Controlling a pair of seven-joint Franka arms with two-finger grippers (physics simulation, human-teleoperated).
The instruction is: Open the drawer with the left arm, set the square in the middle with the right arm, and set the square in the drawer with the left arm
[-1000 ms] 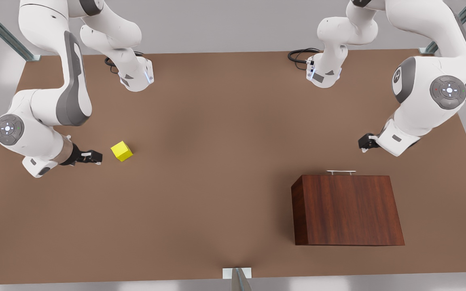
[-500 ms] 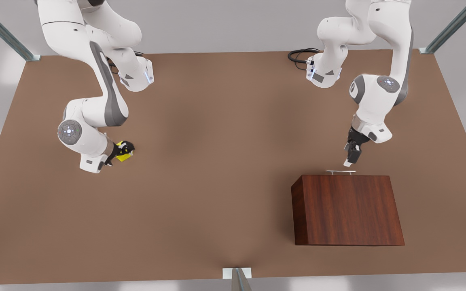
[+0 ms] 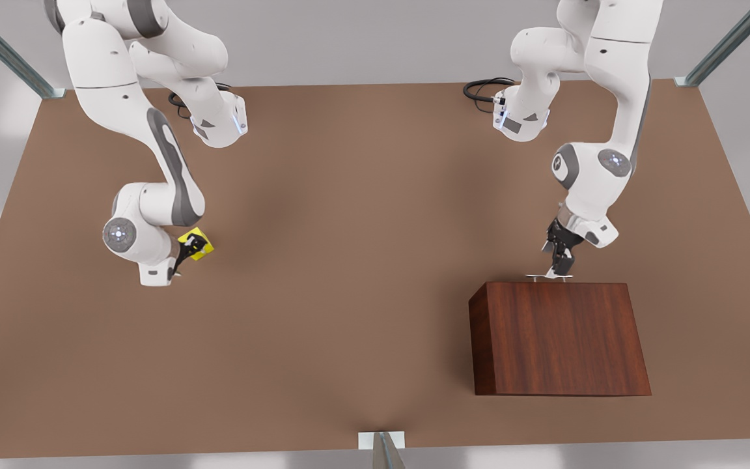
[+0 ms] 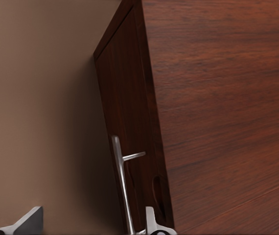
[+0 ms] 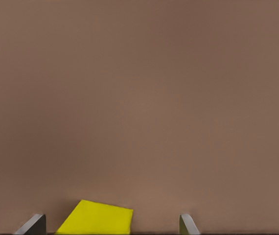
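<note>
The yellow square (image 3: 201, 241) lies on the brown table at the front view's left. My right gripper (image 3: 189, 251) is down over it, open, and in the right wrist view the square (image 5: 98, 219) sits between the fingertips (image 5: 33, 224). The wooden cabinet (image 3: 557, 339) stands at the front view's right with its drawer shut, front panel (image 4: 129, 107) flush. My left gripper (image 3: 558, 268) is at the thin silver handle (image 3: 547, 277). It is open, and in the left wrist view the handle (image 4: 119, 171) runs between the fingertips (image 4: 29, 221).
Both arm bases (image 3: 219, 124) (image 3: 521, 117) stand along the far table edge, with black cables (image 3: 482, 88) beside them. A metal clamp (image 3: 381, 443) sits at the near edge. Open tabletop (image 3: 349, 247) lies between the square and the cabinet.
The right gripper swung in from the side and now straddles the square. The left gripper dropped from beside its arm down onto the drawer handle. Square and cabinet have not moved.
</note>
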